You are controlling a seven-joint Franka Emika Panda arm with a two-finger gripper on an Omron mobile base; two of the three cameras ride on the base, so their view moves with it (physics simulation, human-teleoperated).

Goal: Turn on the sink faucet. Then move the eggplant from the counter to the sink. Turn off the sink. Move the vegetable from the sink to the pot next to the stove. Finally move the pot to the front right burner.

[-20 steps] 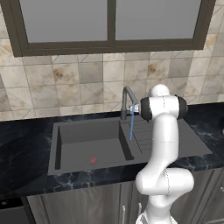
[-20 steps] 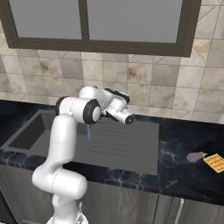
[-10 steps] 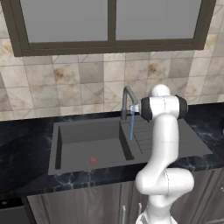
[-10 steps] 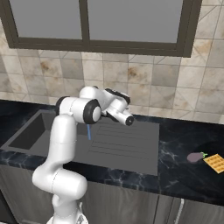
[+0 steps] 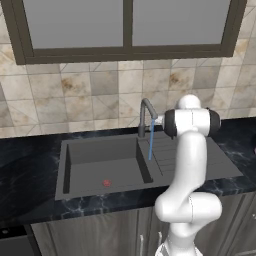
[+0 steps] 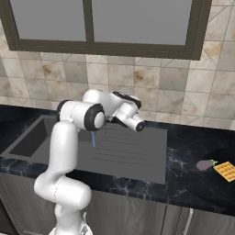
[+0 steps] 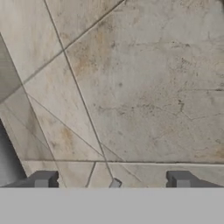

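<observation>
Beige and brown mottled wall tiles (image 5: 80, 95) are running behind the worktop, laid square in pale grout. A dark-framed window (image 5: 125, 30) is sitting above them, its grey panes split by a central mullion. Grey cabinet fronts (image 6: 137, 215) are showing below the worktop edge. Light is falling evenly, no hard shadows.
</observation>
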